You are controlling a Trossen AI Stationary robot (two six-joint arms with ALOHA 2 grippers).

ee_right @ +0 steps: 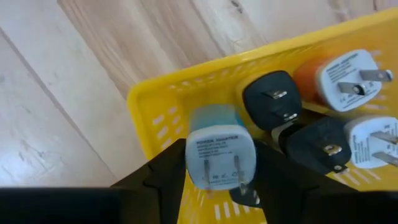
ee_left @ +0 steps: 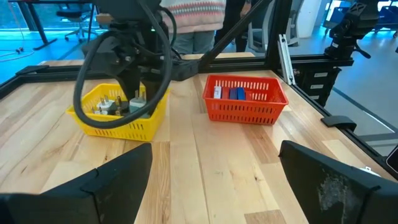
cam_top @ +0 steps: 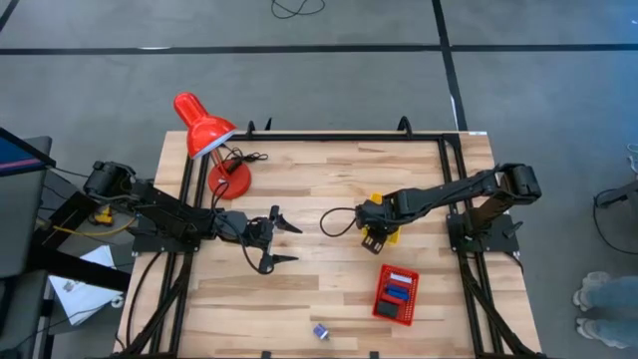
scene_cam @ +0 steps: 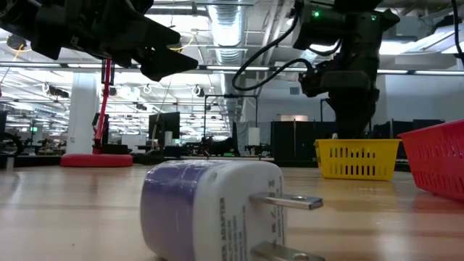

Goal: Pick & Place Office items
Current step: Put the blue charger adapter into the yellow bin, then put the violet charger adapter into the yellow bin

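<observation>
Now right end effector (ee_right: pixel 217 177) holds blue charger (ee_right: pixel 219 149) over yellow basket (ee_right: pixel 158 134); early release risks rim bounce. Left end effector (cam_top: pixel 282 242) wide, idle, 9 o'clock.

Wooden table (cam_top: pixel 319 199): lamp (cam_top: pixel 214 145), yellow basket (ee_left: pixel 121 118), red basket (cam_top: pixel 396 295), purple-white plug (cam_top: pixel 320 331).

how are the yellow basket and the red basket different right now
The yellow basket holds plug adapters, with the right gripper over it; the red basket holds blue and white pieces, with no gripper over it. The yellow basket sits mid-table, the red basket nearer the front edge. Both are slotted plastic baskets.
</observation>
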